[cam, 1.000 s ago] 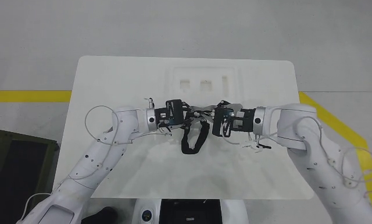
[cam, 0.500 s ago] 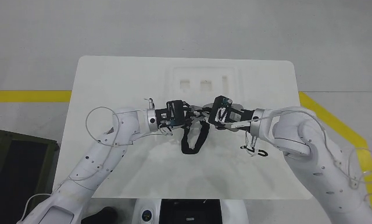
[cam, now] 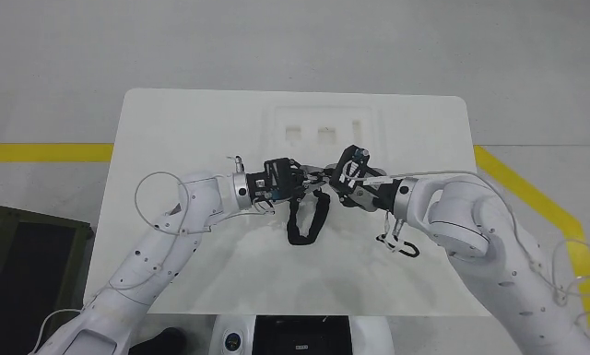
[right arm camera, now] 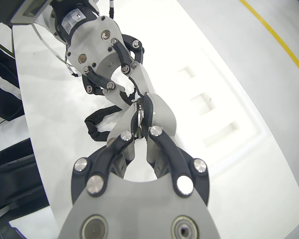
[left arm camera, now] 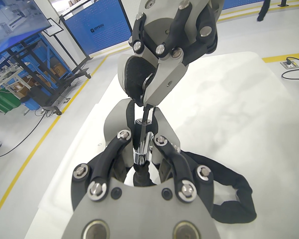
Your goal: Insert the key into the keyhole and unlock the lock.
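Observation:
Above the middle of the white table [cam: 184, 124], my two grippers meet tip to tip. My left gripper [cam: 297, 181] [left arm camera: 142, 125] is shut on the lock [left arm camera: 141, 148], a chrome cylinder whose black fabric-covered cable loop [cam: 308, 222] [left arm camera: 241, 195] [right arm camera: 97, 125] hangs down to the table. My right gripper [cam: 329, 182] [right arm camera: 140, 111] is shut on the key [right arm camera: 139, 119], pinching its round head. The key's dark blade [left arm camera: 146, 111] runs from the right fingertips into the keyhole at the cylinder's end. The right gripper is rolled to one side.
A shallow white moulded tray [cam: 324, 132] [right arm camera: 209, 100] with three recesses lies at the back of the table, beyond the grippers. Loose cables hang under the right forearm [cam: 398, 237]. Bare tabletop lies in front and to both sides.
The right wrist has rolled with the key between its fingers, and its forearm has swung with it. The left gripper holds the lock in nearly the same place.

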Robot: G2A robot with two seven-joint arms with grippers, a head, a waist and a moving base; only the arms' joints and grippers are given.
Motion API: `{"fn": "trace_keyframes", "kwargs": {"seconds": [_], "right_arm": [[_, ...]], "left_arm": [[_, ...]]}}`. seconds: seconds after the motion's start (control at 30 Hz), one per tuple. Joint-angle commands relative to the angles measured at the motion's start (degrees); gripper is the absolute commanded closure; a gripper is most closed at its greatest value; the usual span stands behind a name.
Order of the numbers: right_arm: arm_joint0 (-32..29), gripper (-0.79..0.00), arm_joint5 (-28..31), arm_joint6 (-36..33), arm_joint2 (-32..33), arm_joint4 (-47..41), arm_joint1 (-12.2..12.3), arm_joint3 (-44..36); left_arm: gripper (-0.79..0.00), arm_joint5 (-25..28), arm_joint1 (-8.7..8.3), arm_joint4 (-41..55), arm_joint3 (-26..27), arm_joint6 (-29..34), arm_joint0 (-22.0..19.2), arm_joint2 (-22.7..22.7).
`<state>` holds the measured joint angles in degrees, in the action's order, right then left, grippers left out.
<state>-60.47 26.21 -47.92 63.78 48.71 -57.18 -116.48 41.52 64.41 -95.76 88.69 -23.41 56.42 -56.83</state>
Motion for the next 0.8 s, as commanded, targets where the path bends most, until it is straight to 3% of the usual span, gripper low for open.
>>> {"fn": "trace_keyframes", "kwargs": {"seconds": [0.0,0.1,0.13,0.17,0.2,0.23,0.27,0.77], "right_arm": [[-0.1,0.0,-1.2,0.0,0.0,-0.1,-0.1,-0.2],[-0.1,0.0,-2.2,0.1,0.0,0.0,-0.1,-0.2],[0.0,-0.062,-2.3,0.3,0.0,0.0,-0.1,-0.3],[0.0,-0.268,-2.4,0.5,0.0,0.1,-0.2,-0.3],[0.0,-0.382,-2.3,0.6,0.0,0.2,-0.2,-0.3],[0.0,-0.631,-2.1,0.8,0.0,0.2,-0.2,-0.3],[0.0,-0.785,-1.7,0.9,0.0,0.2,-0.2,-0.3],[-0.9,-0.773,2.0,4.2,3.2,3.0,0.4,-0.8]], "left_arm": [[0.0,-0.1,-0.04,-0.3,0.2,0.0,0.1,0.0],[0.0,-0.2,-0.1,-0.6,0.3,-0.1,0.2,-0.1],[0.0,-0.3,-0.11,-0.6,0.3,-0.1,0.3,-0.1],[0.0,-0.4,-0.11,-0.6,0.4,-0.2,0.3,-0.1],[0.0,-0.4,-0.11,-0.5,0.3,-0.2,0.4,-0.2],[0.0,-0.4,-0.11,-0.3,0.3,-0.2,0.4,-0.2],[0.0,-0.3,-0.11,-0.2,0.3,-0.2,0.4,-0.2],[0.0,-0.5,0.14,4.3,-1.2,0.5,0.1,-0.9]]}}
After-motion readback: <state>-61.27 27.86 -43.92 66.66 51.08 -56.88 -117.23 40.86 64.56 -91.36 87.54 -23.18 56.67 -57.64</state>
